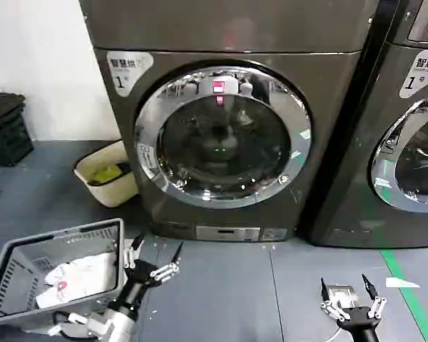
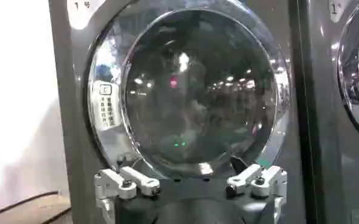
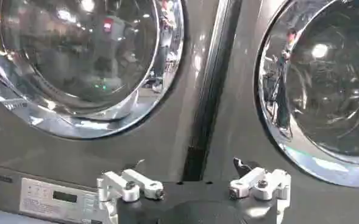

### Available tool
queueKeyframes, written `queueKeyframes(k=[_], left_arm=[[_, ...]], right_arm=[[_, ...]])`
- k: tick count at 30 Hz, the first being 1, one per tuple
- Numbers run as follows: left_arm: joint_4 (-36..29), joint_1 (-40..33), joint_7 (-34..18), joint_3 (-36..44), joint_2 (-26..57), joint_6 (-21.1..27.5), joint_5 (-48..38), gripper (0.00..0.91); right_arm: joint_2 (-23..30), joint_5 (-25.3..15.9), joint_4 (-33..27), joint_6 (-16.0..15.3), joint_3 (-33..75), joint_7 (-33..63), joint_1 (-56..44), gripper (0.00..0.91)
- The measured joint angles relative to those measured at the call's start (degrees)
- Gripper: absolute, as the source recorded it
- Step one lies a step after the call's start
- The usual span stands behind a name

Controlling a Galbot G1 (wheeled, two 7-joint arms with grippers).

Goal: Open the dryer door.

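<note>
Dark grey floor tiles (image 1: 235,285) are seen in front of two machines set side by side against a white wall (image 1: 36,64). At the middle of the head view stands the dryer (image 1: 228,128), a dark bronze-grey front loader marked with a white "1" sticker (image 1: 127,70) near its upper left corner. The dryer door (image 1: 222,135), a wide chrome ring around dark bulging glass, is seen shut flat against the machine's front. A small control panel (image 1: 228,233) is set below the door, near the floor. To the right, separated by a dark vertical gap, the second machine (image 1: 399,142) is partly seen with its own chrome-ringed door (image 1: 410,160).

On the floor by the dryer's left lower corner a cream bucket (image 1: 107,174) is placed, with something yellow-green inside. Nearer the robot, at the left, a grey laundry basket (image 1: 28,263) is seen holding a white cloth (image 1: 78,274).

The left gripper (image 1: 154,262) is held low over the floor, just beside the basket's right rim, its fingers spread apart and grasping nothing; it is pointed at the dryer door, well apart from it. The right gripper (image 1: 348,293) is held low at the right, also spread wide and empty, near a green floor stripe (image 1: 406,288).
</note>
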Motion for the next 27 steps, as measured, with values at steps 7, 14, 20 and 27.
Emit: queueKeyframes(k=[7,14,20,27], left_arm=[[-0.1,0.3,0.1,-0.1,0.4,-0.4,-0.1,0.907],[-0.4,0.7,0.3,-0.6,0.5,-0.8,-0.2,0.907],[-0.5,0.7,0.8,-0.7,0.8,-1.0,-0.2,0.907],[-0.6,1.1,1.1,-0.9,0.5,-1.2,-0.4,0.907]], right_arm=[[-6.4,4.6,0.0,-4.8,-2.4,-1.8,4.9,0.907],[-13.6,8.9,-0.6,-8.0,-6.6,-3.2,10.8,0.907],[-19.0,13.1,-1.5,-10.2,-11.9,-2.8,18.1,0.907],[-23.6,16.8,-3.1,-10.5,-19.2,-1.0,27.2,0.907]])
